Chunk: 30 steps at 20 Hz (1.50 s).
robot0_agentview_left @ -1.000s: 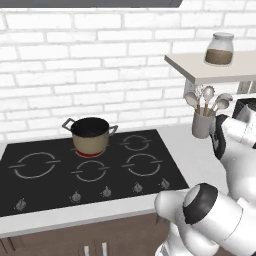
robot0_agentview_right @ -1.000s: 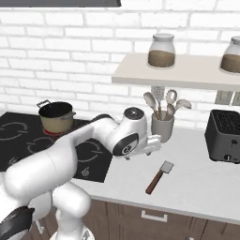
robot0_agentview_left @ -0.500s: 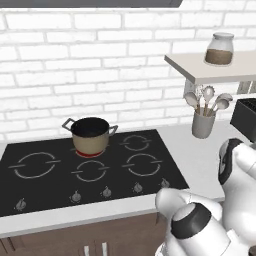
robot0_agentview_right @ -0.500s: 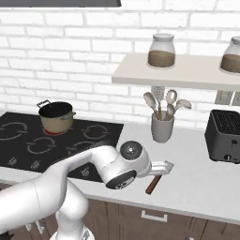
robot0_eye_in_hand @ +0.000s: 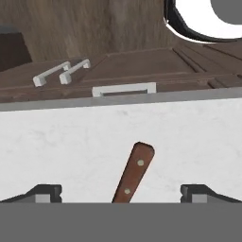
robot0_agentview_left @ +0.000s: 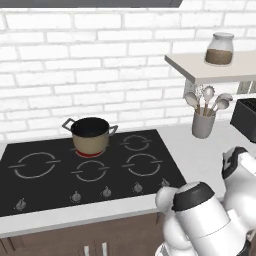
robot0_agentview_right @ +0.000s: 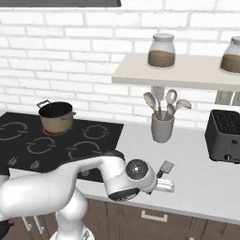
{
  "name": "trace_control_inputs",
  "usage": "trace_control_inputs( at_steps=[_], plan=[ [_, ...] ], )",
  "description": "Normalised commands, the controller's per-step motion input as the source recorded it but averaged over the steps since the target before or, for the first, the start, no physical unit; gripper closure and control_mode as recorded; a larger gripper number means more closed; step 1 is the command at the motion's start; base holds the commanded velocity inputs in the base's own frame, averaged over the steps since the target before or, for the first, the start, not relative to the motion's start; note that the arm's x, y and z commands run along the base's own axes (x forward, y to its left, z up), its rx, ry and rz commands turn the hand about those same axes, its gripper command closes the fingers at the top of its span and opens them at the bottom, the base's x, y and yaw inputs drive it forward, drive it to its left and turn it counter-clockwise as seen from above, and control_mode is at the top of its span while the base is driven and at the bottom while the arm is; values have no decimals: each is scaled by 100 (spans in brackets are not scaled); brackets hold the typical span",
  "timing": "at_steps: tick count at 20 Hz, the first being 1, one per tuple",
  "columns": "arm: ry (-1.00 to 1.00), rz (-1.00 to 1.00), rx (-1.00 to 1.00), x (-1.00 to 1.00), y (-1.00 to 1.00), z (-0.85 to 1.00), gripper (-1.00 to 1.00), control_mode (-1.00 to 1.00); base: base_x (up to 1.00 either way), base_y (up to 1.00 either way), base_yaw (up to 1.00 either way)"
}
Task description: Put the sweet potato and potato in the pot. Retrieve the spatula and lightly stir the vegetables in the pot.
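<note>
The spatula [robot0_agentview_right: 165, 168] lies flat on the white counter right of the hob, its grey blade pointing toward the wall. My gripper [robot0_agentview_right: 161, 184] hangs low over its near end. In the hand view the reddish-brown handle [robot0_eye_in_hand: 134, 172] runs up from between my fingertips, and my gripper [robot0_eye_in_hand: 123, 193] is open, with one tip far out on each side of the handle. Neither tip touches it. The tan pot [robot0_agentview_left: 91, 135] [robot0_agentview_right: 57, 117] stands on a back burner of the hob. Its inside is dark, so the sweet potato and potato are hidden.
A grey holder of spoons and ladles [robot0_agentview_right: 162, 126] [robot0_agentview_left: 203, 122] stands behind the spatula. A black toaster [robot0_agentview_right: 225, 136] is at the far right. A shelf with jars [robot0_agentview_right: 161, 51] hangs above. The counter's front edge and drawer handles [robot0_eye_in_hand: 124, 89] lie beyond the spatula's handle.
The arm has swung down and forward. The hand dropped from above the counter to just over the spatula's handle. The jaws stayed open, and the spatula and pot have not moved.
</note>
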Motion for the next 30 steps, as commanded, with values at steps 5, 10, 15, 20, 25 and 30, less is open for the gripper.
trace_control_inputs(
  at_steps=[5, 10, 15, 20, 25, 30],
  plan=[
    [-12, -17, 13, 3, 0, -18, -100, -100, 0, 0, 0],
    [0, -24, 13, 14, 0, -7, -100, -100, 0, 0, 0],
    [1, -19, 14, 24, 1, 0, -100, -100, 0, 0, 0],
    [0, -11, 6, 7, 25, -8, -100, -100, 0, 0, 0],
    [0, -7, 2, 26, 34, -2, -100, -100, 0, 0, 0],
    [1, -6, 5, 42, 1, -18, -100, -100, 0, 0, 0]
  ],
)
